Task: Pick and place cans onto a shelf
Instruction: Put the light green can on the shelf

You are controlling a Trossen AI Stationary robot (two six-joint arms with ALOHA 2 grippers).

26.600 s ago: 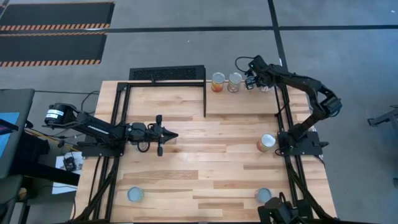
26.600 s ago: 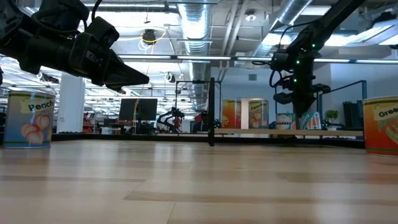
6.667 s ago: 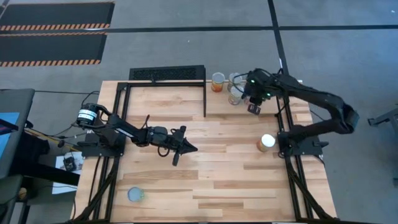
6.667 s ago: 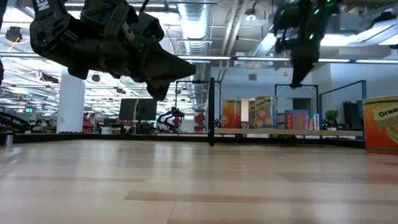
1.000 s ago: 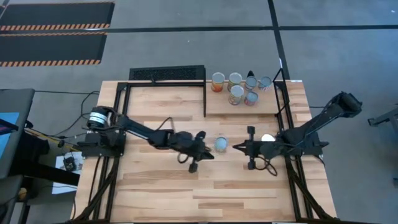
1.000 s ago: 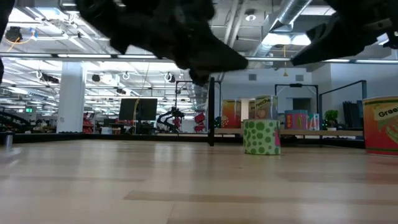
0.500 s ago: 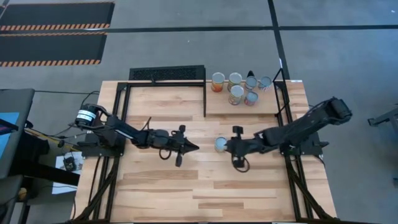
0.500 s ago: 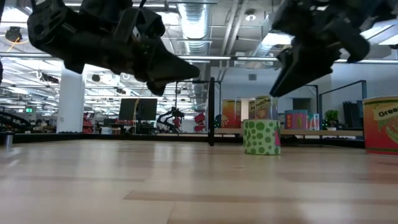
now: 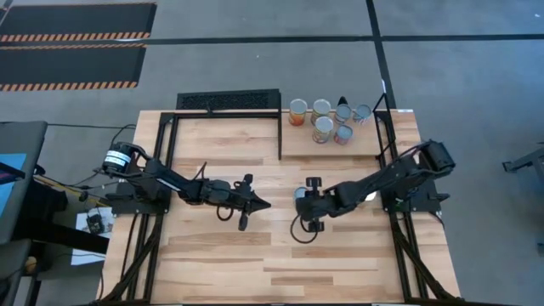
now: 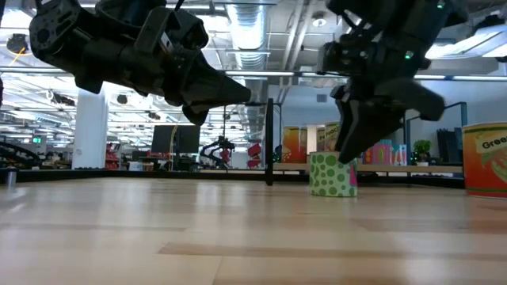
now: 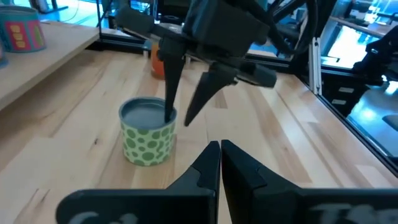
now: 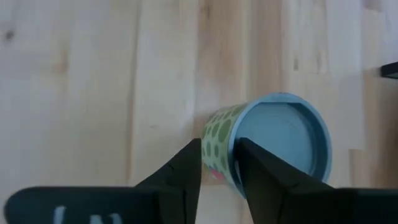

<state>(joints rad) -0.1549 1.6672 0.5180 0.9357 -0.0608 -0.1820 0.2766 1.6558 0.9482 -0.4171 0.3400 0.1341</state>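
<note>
The right claw (image 9: pixel 297 202), fingers parted and grasping nothing, hung over a green-spotted can (image 11: pixel 148 131) at the tabletop's (image 9: pixel 221 255) centre. Left of it, the left claw (image 9: pixel 262 202) was clenched empty. Six cans (image 9: pixel 327 117) stood on the shelf (image 9: pixel 297 140), upper right.

Eight cans (image 9: pixel 321 119) show, one shelf (image 9: pixel 365 140) and two arms.
</note>
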